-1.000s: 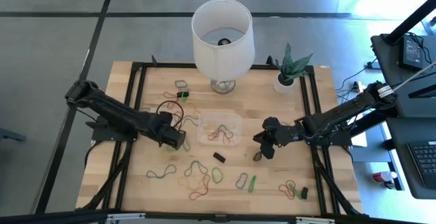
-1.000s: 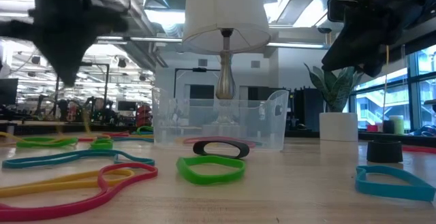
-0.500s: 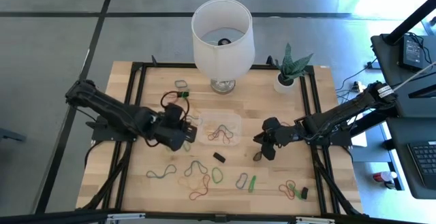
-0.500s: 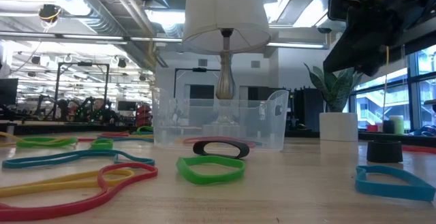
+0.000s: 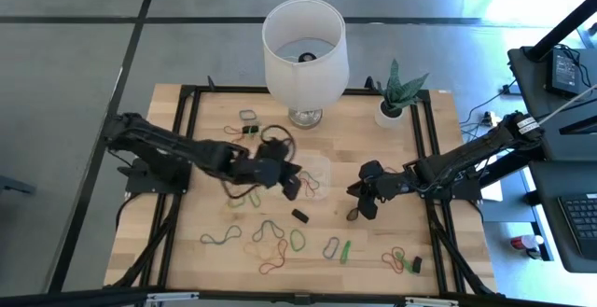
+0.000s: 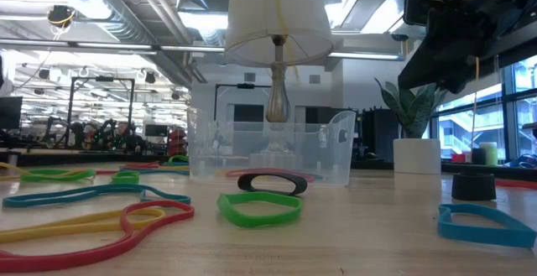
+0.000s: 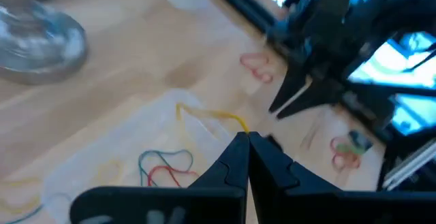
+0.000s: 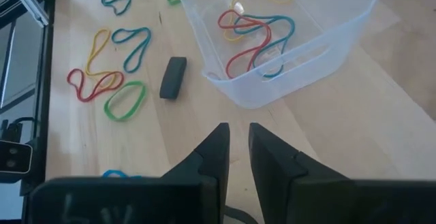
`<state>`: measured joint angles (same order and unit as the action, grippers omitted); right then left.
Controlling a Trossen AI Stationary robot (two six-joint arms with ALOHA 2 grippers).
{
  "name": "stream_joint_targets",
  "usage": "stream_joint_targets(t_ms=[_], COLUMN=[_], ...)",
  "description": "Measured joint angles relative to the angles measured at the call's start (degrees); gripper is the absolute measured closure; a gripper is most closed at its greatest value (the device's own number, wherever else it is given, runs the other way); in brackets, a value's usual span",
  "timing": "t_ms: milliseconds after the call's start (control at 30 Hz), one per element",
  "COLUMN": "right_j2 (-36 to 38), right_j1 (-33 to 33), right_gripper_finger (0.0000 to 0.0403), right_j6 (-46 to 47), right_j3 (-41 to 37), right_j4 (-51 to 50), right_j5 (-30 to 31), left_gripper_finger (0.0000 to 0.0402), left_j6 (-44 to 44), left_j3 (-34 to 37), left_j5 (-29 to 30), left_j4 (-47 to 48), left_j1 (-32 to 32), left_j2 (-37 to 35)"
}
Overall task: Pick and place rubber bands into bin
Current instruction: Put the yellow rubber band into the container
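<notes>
My left gripper (image 5: 292, 186) hovers over the bin (image 5: 320, 171), a clear tub holding several bands (image 8: 253, 28), and is shut on a yellow rubber band (image 7: 208, 114). In the low view that band (image 6: 277, 33) shows as a thin yellow line above the bin (image 6: 268, 152). More rubber bands (image 5: 269, 242) lie flat on the table toward the near edge. My right gripper (image 5: 360, 202) waits to the right of the bin, above the wood, its fingers (image 8: 216, 142) a narrow gap apart and touching nothing. My left gripper pinches the yellow rubber band between its two fingertips (image 7: 238, 146), by one end of the loop (image 7: 235, 121). The band is lifted clear. It trails away from the tips and hangs above the bin. How far back between the fingers it reaches does not show.
A white lampshade on a metal foot (image 5: 305, 46) and a white plant pot (image 5: 392, 113) stand at the far edge. A small black block (image 5: 299, 216) lies just near of the bin. A black puck (image 6: 474, 185) and further bands (image 5: 401, 258) sit toward the near right corner.
My left gripper has risen from the table left of the bin and swung toward the right, ending above the bin. The yellow band has come up with it, lifted clear of the table. My right arm has kept still.
</notes>
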<state>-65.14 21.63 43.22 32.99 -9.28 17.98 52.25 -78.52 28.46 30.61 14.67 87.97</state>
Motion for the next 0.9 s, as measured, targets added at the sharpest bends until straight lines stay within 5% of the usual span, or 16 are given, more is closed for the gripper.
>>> stream_joint_targets(t_ms=[200,900], right_j2=[0.0,0.0], right_j1=[0.0,1.5], right_gripper_finger=[0.0342,0.0342], right_j6=[0.3,3.2], right_j3=[0.0,0.0], right_j4=[0.0,-0.3], right_j5=[-1.6,-3.7], left_gripper_finger=[0.0400,0.0398], left_j6=[-0.7,2.1], left_j3=[0.0,0.3], left_j5=[-9.1,-9.4], left_j4=[0.5,9.0], left_j1=[-3.3,-7.7], left_j2=[7.2,15.8])
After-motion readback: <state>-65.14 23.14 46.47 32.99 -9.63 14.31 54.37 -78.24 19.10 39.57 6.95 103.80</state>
